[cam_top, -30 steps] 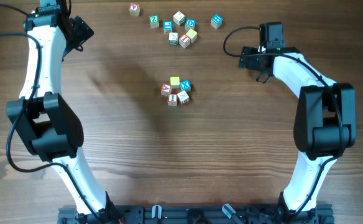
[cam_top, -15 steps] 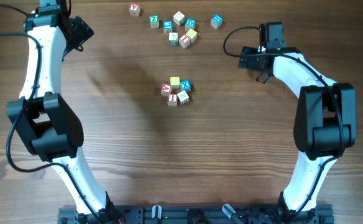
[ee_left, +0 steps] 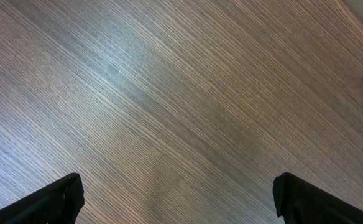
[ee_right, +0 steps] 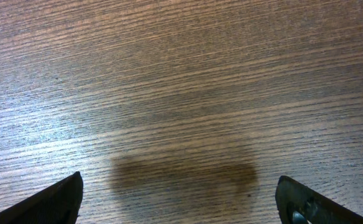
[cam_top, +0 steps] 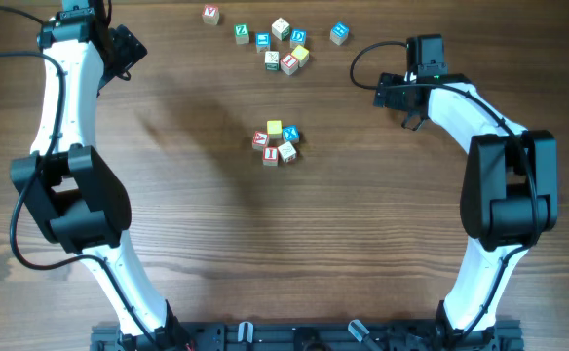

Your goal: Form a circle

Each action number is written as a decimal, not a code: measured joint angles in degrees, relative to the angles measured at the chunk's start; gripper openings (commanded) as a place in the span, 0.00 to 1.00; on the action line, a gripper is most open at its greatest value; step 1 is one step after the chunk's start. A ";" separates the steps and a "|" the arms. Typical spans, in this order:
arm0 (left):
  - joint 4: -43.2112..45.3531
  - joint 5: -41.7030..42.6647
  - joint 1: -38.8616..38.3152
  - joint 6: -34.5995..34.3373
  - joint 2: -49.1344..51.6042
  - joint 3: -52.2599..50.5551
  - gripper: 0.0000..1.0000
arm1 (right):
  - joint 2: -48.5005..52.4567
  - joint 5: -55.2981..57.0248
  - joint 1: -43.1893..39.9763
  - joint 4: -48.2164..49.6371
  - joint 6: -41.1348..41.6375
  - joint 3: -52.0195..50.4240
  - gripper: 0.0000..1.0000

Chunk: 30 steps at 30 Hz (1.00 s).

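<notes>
Cube ring [cam_top: 276, 142] sits mid-table between the arms, tight, well clear of the loose cubes [cam_top: 280, 44] up top. The left gripper [ee_left: 178, 202] and right gripper [ee_right: 180, 199] are both spread wide and empty over bare wood. Looks about done. If tweaking, nudge one cube inward from outside, slowly, and don't clip its neighbours.

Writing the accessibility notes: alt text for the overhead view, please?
A tight ring of five letter cubes sits mid-table, apart from a loose scatter of similar cubes near the far edge. The left arm and right arm flank it at the sides, touching nothing.
</notes>
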 measured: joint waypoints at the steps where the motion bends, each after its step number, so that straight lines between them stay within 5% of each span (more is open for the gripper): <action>1: 0.00 0.00 0.00 0.00 0.00 0.00 1.00 | 0.00 0.00 0.00 0.00 0.00 0.00 1.00; 6: -0.04 0.00 0.00 0.00 -1.79 0.00 1.00 | 0.00 0.00 0.00 0.00 0.00 0.00 1.00; 22: 0.09 -0.02 0.00 0.00 -39.32 0.02 1.00 | 0.00 -0.02 0.00 0.00 0.00 0.00 1.00; 30: -0.48 0.00 0.00 0.00 -43.21 0.02 1.00 | 0.00 -0.02 0.00 0.00 0.00 0.00 1.00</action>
